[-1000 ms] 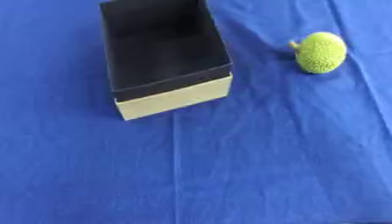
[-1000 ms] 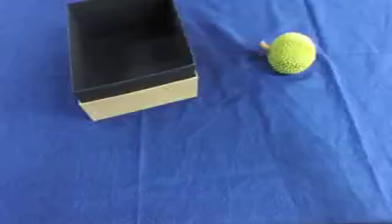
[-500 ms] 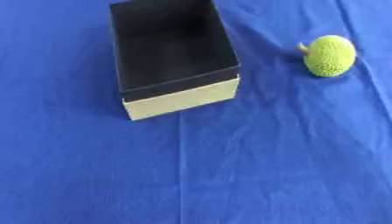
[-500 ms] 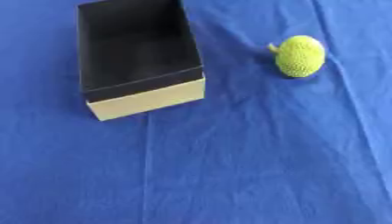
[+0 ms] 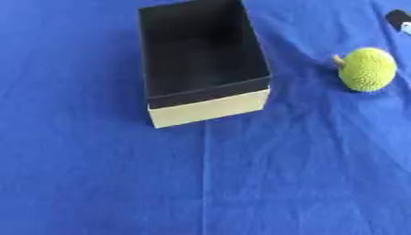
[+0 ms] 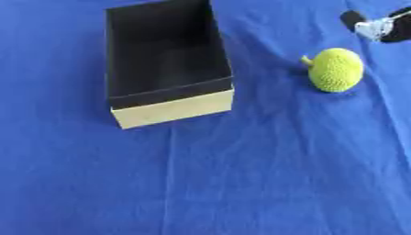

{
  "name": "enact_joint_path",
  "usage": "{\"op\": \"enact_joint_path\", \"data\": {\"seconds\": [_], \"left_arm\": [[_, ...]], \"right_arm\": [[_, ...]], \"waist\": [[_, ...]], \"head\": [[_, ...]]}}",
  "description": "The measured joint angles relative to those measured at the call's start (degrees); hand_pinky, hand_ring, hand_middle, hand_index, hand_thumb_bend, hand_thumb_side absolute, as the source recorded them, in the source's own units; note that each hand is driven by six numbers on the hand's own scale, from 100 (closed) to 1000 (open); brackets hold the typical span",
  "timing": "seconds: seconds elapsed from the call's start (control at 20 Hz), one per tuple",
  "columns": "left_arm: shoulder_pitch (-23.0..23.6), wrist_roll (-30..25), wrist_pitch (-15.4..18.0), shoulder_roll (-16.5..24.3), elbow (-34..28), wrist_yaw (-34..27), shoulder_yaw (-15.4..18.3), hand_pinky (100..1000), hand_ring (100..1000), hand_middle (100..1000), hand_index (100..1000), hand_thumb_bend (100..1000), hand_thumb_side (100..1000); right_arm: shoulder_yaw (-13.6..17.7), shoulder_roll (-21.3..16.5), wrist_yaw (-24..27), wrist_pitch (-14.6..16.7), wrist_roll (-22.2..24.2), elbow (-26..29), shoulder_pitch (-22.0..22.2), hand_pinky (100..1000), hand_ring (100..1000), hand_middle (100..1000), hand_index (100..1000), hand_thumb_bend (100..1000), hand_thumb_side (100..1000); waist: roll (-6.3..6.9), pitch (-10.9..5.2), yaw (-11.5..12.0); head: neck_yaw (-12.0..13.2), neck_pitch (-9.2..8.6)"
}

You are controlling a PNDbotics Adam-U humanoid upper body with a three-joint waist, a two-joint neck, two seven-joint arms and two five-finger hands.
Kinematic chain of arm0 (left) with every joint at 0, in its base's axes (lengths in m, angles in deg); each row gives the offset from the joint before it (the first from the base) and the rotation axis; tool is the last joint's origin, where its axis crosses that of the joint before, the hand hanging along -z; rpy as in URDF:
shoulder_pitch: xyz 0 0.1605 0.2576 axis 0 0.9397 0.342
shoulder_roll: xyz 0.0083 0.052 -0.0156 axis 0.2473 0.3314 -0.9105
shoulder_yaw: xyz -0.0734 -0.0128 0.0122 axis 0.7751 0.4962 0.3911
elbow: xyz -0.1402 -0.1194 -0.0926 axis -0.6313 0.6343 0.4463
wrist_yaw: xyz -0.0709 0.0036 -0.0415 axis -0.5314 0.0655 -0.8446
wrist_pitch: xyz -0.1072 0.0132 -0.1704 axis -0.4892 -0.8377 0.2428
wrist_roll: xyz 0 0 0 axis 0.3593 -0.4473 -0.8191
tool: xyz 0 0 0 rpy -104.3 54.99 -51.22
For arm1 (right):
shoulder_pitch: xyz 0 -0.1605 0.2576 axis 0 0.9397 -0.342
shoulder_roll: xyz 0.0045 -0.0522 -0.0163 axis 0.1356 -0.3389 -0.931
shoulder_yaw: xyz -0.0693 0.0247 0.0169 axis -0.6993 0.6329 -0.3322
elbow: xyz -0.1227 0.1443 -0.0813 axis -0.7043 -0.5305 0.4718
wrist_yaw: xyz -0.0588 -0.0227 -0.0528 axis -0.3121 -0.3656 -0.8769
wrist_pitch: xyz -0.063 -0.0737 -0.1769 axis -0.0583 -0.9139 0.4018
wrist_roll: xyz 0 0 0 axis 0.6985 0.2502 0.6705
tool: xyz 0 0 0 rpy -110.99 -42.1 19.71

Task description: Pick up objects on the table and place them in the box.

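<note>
An open box [image 5: 208, 107] with a black inside and a cream outer wall stands on the blue cloth, left of centre toward the far side. Nothing shows inside it. A green bumpy fruit [image 5: 368, 69] with a short brown stem lies on the cloth to the box's right, a little apart from it. A black and silver part of my right hand [image 6: 375, 26] shows at the upper right corner, above and to the right of the fruit and not touching it. My left hand is in neither view.
The blue cloth [image 5: 241, 183] covers the whole table, with a fold line running from the box toward the near edge.
The whole picture has shifted right and down, so the camera has moved. Part of my right hand has come into view at the upper right corner.
</note>
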Motion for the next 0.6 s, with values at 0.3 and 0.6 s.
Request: {"op": "enact_joint_path", "data": {"seconds": [0.3, 0.6], "left_arm": [[0.0, 0.0, 0.0, 0.0, 0.0, 0.0, -0.2, 463, 758, 689, 679, 887, 811], [0.0, 0.0, 0.0, 0.0, 0.0, 0.0, -0.3, 461, 758, 689, 678, 889, 810]], "right_arm": [[-1.1, -0.5, -0.3, 2.0, 0.9, -3.0, 1.3, 857, 904, 834, 937, 427, 183], [-1.1, -0.7, 0.2, 2.3, 3.1, -4.1, 2.5, 861, 901, 801, 921, 431, 209]], "waist": [[0.0, 0.0, 0.0], [-0.12, 0.0, 0.0]], "head": [[-0.7, 0.0], [-1.2, 0.25]]}}
